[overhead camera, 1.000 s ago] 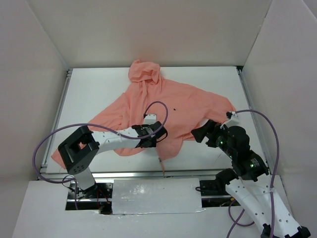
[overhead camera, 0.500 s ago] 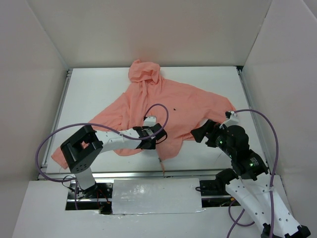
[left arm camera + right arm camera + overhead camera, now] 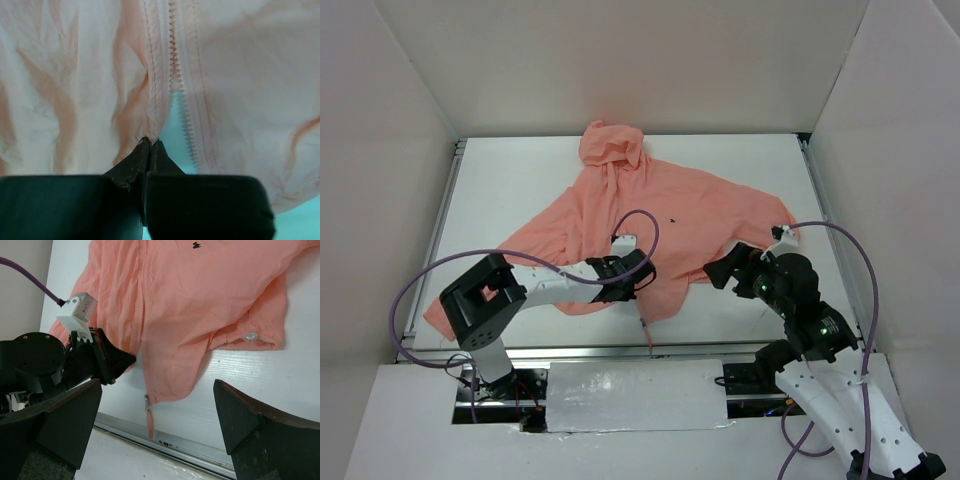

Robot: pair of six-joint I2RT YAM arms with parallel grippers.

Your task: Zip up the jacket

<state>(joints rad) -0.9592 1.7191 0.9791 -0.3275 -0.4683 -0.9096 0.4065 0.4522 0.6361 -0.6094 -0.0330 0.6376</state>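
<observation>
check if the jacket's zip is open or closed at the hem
open: the jacket has its zipper teeth split apart, table showing between; left pincer grips one edge

jacket (image 3: 660,215) flat on table (image 3: 520,180), hood (image 3: 610,145) farthest, left fingers (image 3: 131,167) at its near side, right fingers (image 3: 245,425) rightward

The left gripper (image 3: 150,142) has its two dark fingers pressed tip to tip, pinching a fold of the salmon-pink jacket (image 3: 70,75) at its left zipper tape (image 3: 161,65), beside parted teeth (image 3: 189,131) and a sliver of table (image 3: 175,125).
</observation>
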